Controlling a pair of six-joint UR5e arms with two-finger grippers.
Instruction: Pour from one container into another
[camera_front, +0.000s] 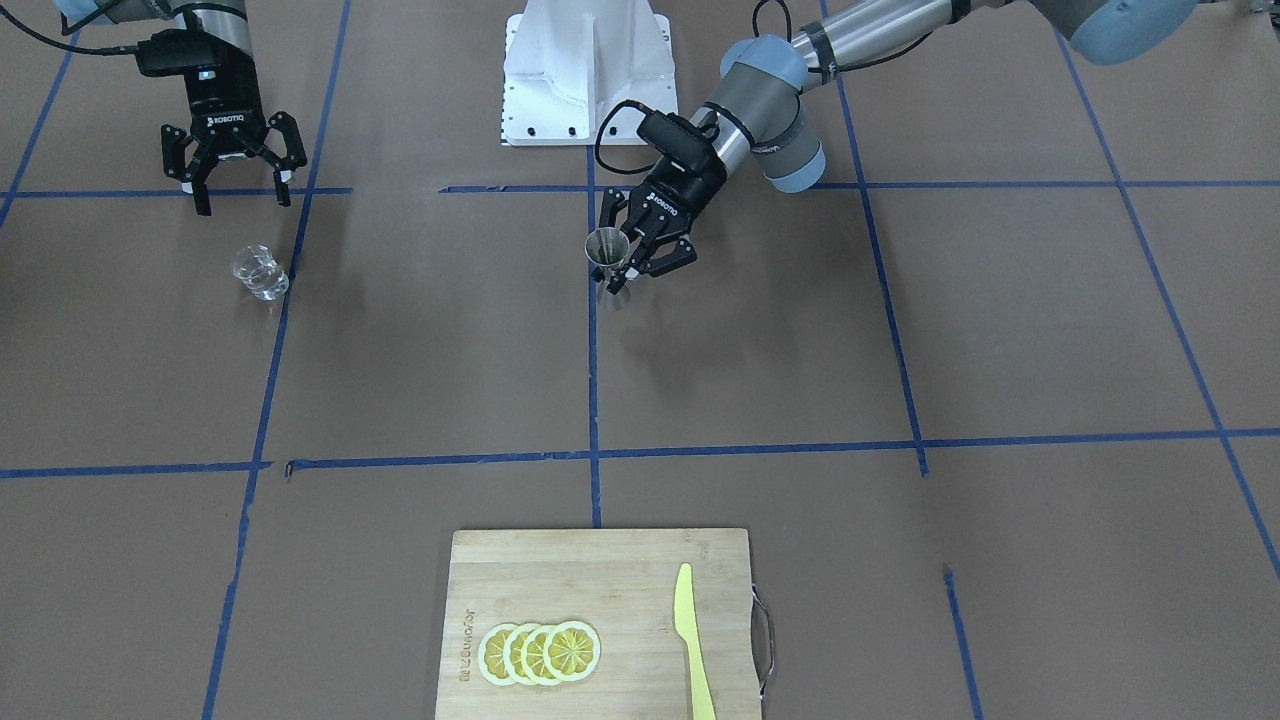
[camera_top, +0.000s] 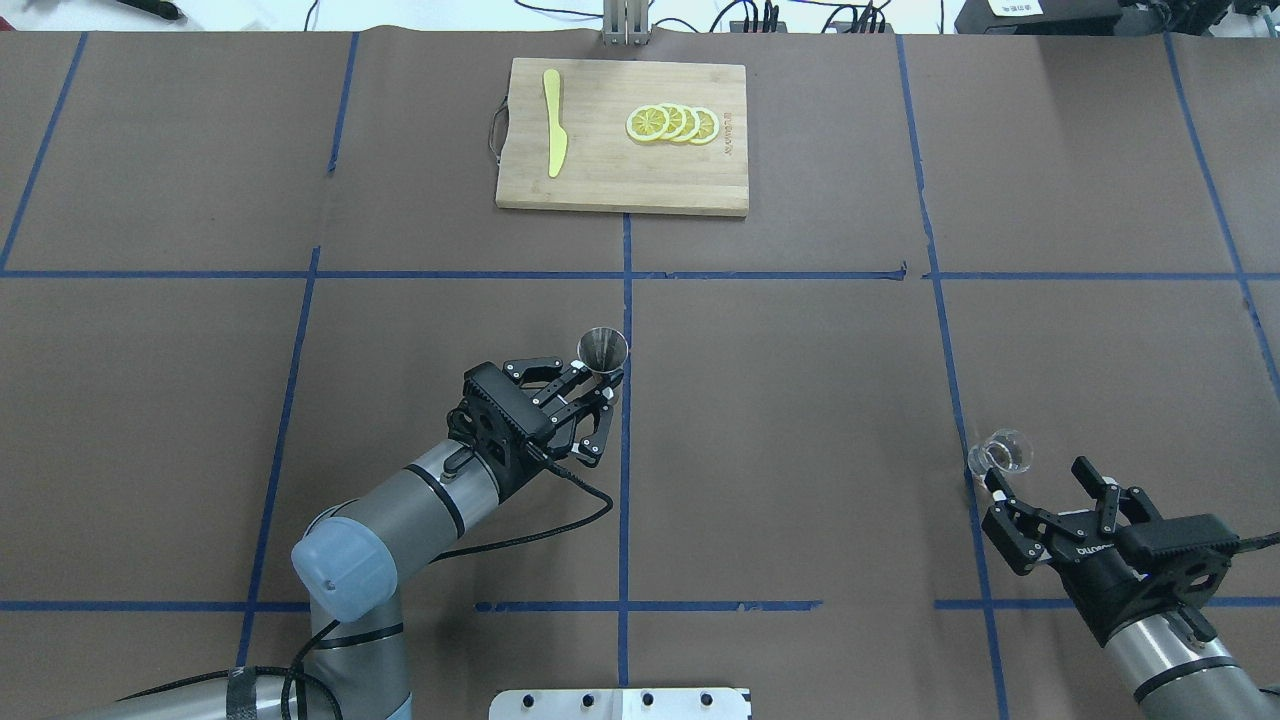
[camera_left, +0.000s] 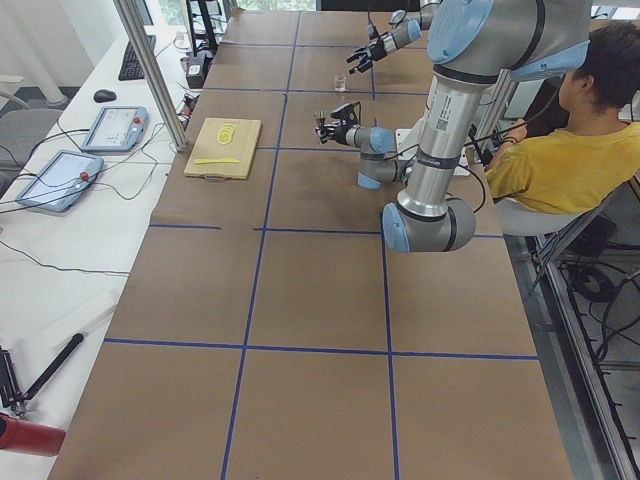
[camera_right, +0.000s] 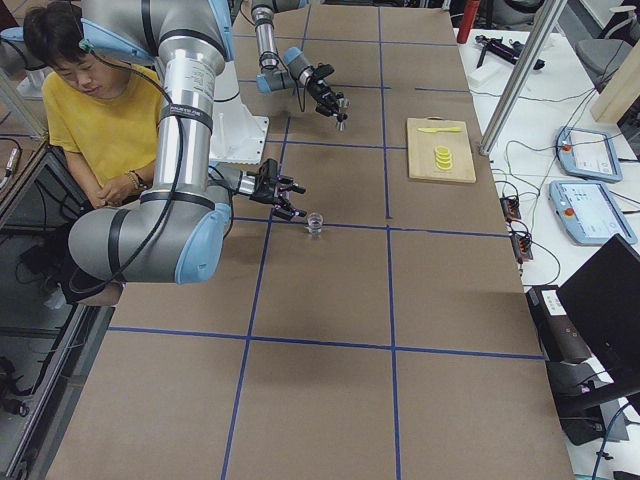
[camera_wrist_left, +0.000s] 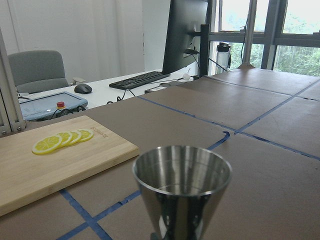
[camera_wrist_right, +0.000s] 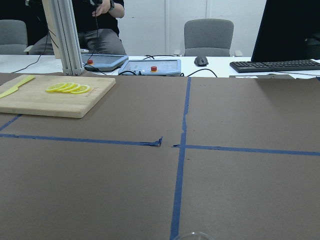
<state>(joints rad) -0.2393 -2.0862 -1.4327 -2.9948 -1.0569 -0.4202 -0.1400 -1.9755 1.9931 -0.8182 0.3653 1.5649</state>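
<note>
My left gripper (camera_front: 628, 268) is shut on the waist of the steel jigger (camera_front: 607, 248), holding it upright near the table's middle blue line. The overhead view shows the same jigger (camera_top: 603, 350) at the tips of the left gripper (camera_top: 600, 388). Its open top (camera_wrist_left: 182, 175) shows at the lower middle of the left wrist view and looks empty. The small clear glass cup (camera_front: 260, 272) stands on the table by itself. My right gripper (camera_front: 240, 192) hangs open just behind it, apart from it. From overhead the cup (camera_top: 1003, 452) sits just ahead of the open right gripper (camera_top: 1042, 492). Only the cup's rim (camera_wrist_right: 192, 236) shows in the right wrist view.
A bamboo cutting board (camera_top: 620, 185) lies at the far side with lemon slices (camera_top: 672, 123) and a yellow knife (camera_top: 553, 135) on it. The white robot base (camera_front: 585, 70) stands between the arms. A person in a yellow shirt (camera_left: 560, 140) sits behind the robot.
</note>
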